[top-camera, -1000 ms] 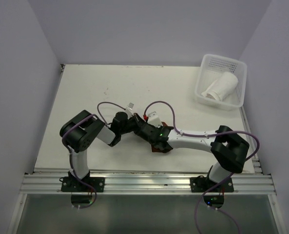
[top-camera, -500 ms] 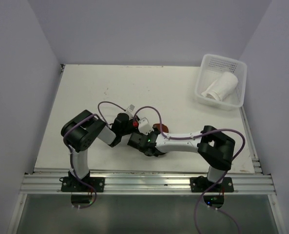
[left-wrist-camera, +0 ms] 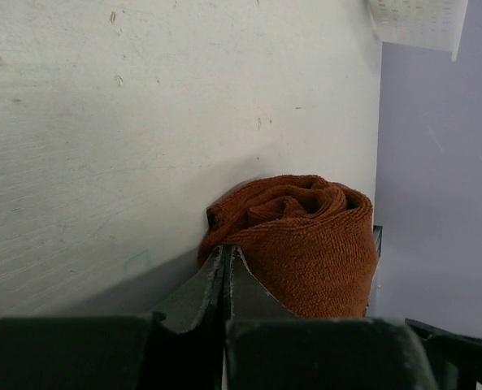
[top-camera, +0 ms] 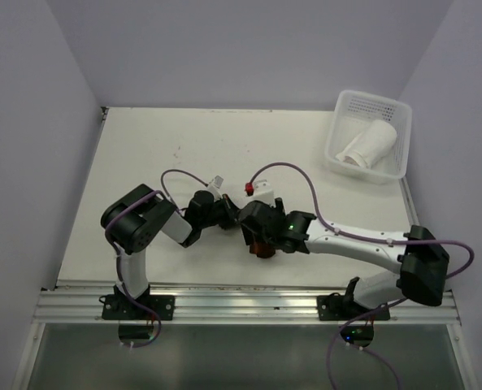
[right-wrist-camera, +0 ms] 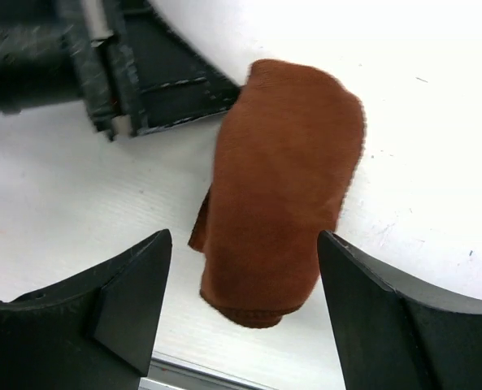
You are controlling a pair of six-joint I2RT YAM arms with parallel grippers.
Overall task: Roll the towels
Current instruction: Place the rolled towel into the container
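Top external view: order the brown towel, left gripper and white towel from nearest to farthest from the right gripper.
1. Brown towel, directly under the right gripper.
2. Left gripper, just to its left.
3. White towel, in the basket, far back right.

We are holding the left arm folded, the left gripper pointing right, jaws pressed together. We are reaching the right arm leftward, the right gripper facing down, jaws spread wide.
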